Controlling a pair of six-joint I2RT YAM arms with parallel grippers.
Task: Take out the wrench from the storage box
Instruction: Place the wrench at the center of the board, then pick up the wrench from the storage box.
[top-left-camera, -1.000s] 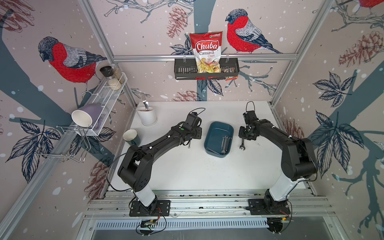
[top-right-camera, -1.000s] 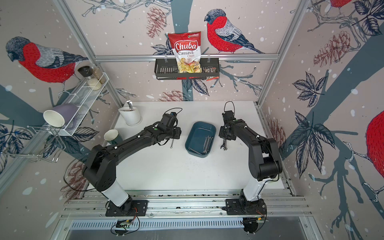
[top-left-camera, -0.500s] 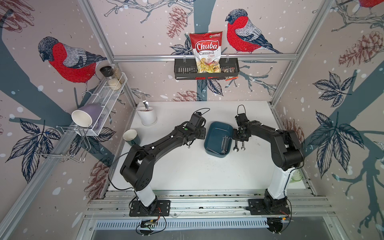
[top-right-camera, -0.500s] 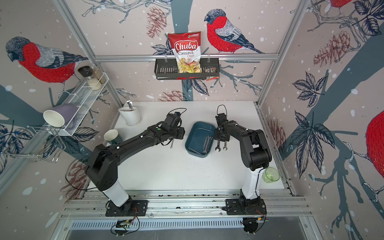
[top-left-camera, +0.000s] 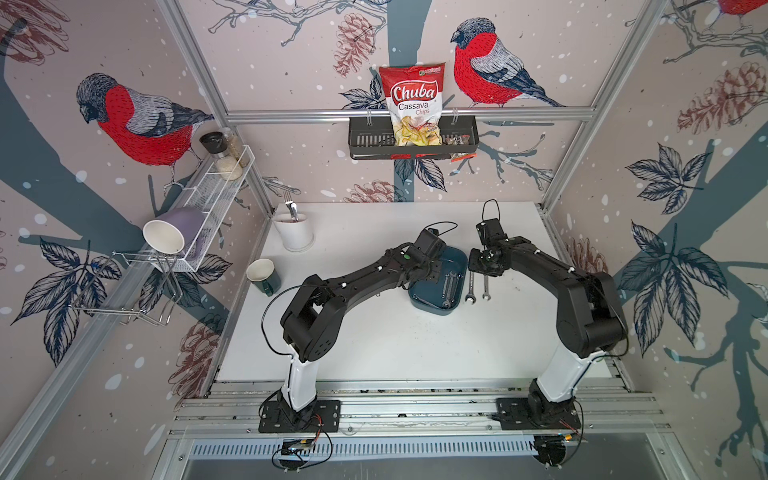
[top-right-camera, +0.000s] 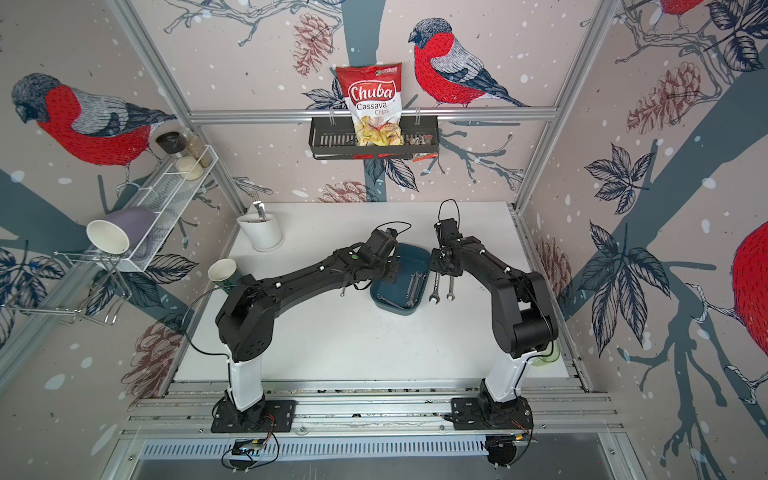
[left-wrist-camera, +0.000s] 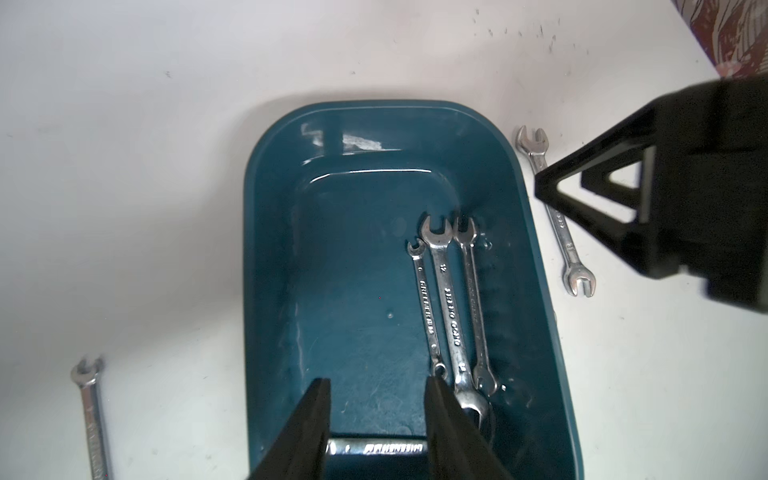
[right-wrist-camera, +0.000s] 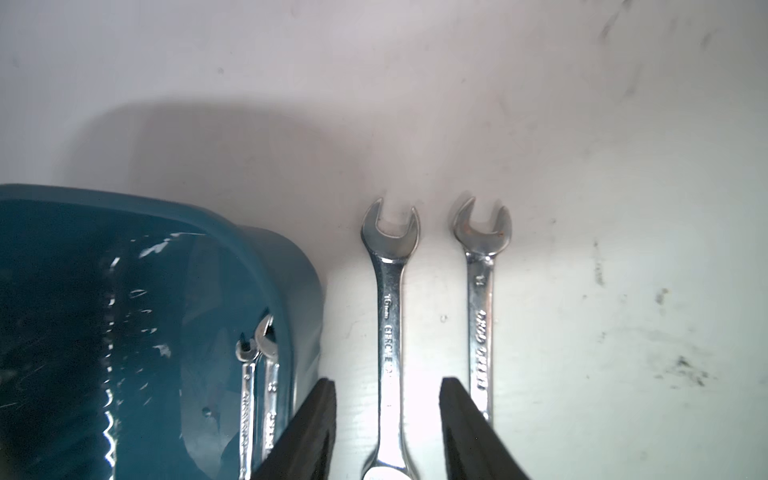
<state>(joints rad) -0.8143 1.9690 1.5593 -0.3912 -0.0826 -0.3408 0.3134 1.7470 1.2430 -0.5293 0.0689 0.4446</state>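
The dark teal storage box (top-left-camera: 428, 300) (top-right-camera: 390, 300) sits mid-table. Three wrenches (left-wrist-camera: 449, 307) lie side by side along one wall inside the storage box (left-wrist-camera: 353, 270). Another wrench (left-wrist-camera: 374, 448) lies crosswise at the box's end. My left gripper (left-wrist-camera: 378, 382) hangs open above that crosswise wrench, gripping nothing. Two wrenches (top-left-camera: 471, 287) (top-left-camera: 485, 286) lie parallel on the table just right of the box. My right gripper (right-wrist-camera: 387, 380) is open with its fingers either side of one wrench (right-wrist-camera: 390, 332), clear of it. The second wrench (right-wrist-camera: 482, 332) lies just outside one finger.
Another wrench (left-wrist-camera: 93, 415) lies on the table left of the box. At the back left stand a white cup with cutlery (top-left-camera: 297, 235) and a teal mug (top-left-camera: 262, 276). A black wall basket (top-left-camera: 411, 139) holds a chips bag. A green cup (top-right-camera: 549, 358) stands front right.
My right gripper has opened and let go of a wrench, which now lies on the table beside the other one. My left gripper has moved right, from beside the box to over it.
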